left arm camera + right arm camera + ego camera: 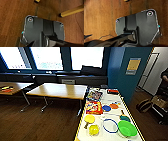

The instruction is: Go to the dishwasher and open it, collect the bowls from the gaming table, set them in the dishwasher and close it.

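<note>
Resting on gaming table [81,122]: green bowl [127,128] | yellow bowl [94,129]

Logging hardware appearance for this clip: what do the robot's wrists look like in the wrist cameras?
Each wrist view shows a wide dark grey plate with rounded corners, a pale edge line and round ringed fittings at its corners. A black jointed bar runs beside it. A small cyan light glows at the plate's edge. Fingers can't be made out.

- The gaming table [130,115] is crowded: green bowl [127,128] at its near right corner, blue ring [110,125] just beside, yellow bowl [94,129] toward the near left edge.
- Wood floor [37,119] left of it lies open.
</note>
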Robot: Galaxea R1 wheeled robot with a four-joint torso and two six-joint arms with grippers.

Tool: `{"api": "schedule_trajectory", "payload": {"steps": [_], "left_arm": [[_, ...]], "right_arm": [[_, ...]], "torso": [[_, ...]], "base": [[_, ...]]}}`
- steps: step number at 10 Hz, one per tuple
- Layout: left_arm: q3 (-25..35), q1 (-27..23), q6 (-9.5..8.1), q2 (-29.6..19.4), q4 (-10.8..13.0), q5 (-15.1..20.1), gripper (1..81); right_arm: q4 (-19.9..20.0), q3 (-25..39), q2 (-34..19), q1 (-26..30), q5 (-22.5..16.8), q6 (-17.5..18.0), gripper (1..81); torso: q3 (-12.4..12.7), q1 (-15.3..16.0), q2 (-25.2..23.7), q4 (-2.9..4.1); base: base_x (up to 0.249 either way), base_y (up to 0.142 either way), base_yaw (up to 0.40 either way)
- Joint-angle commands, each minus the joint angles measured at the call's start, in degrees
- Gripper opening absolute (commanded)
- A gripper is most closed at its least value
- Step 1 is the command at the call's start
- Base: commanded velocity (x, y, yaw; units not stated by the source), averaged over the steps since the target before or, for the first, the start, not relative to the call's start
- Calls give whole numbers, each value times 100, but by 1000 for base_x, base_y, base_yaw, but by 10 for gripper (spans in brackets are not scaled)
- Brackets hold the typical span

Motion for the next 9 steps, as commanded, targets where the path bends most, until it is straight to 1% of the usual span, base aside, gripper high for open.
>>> {"api": "schedule_trajectory", "payload": {"steps": [1, 3, 5, 6, 7, 9], "left_arm": [[916, -485, 5, -687, 1, 287, 811], [1425, -625, 5, -897, 1, 287, 811], [1709, -765, -21, -1048, -17, 287, 811], [1727, -809, -117, -1048, -17, 287, 811], [1709, -853, -170, -1013, -17, 287, 811], [1700, -889, -188, -960, -26, 296, 811]], "right_arm": [[364, 1314, -1321, 786, -245, 8, 811], [514, 1877, -1911, 1191, -271, 8, 811], [725, 2239, -2475, 1630, -324, 8, 811], [943, 2327, -2702, 1876, -350, 8, 811], [1154, 2327, -2834, 2149, -496, 8, 811], [1488, 2257, -2975, 2842, -1086, 17, 811]], "torso": [[11, 0, 0, 0], [-96, 2, 2, 0], [-94, 5, 2, 0], [-96, 5, 5, 0], [-96, 5, 5, 0], [-96, 7, 5, 0]], "base": [[0, 0, 0], [0, 0, 0], [0, 0, 0], [0, 0, 0], [0, 0, 0], [0, 0, 0]]}}
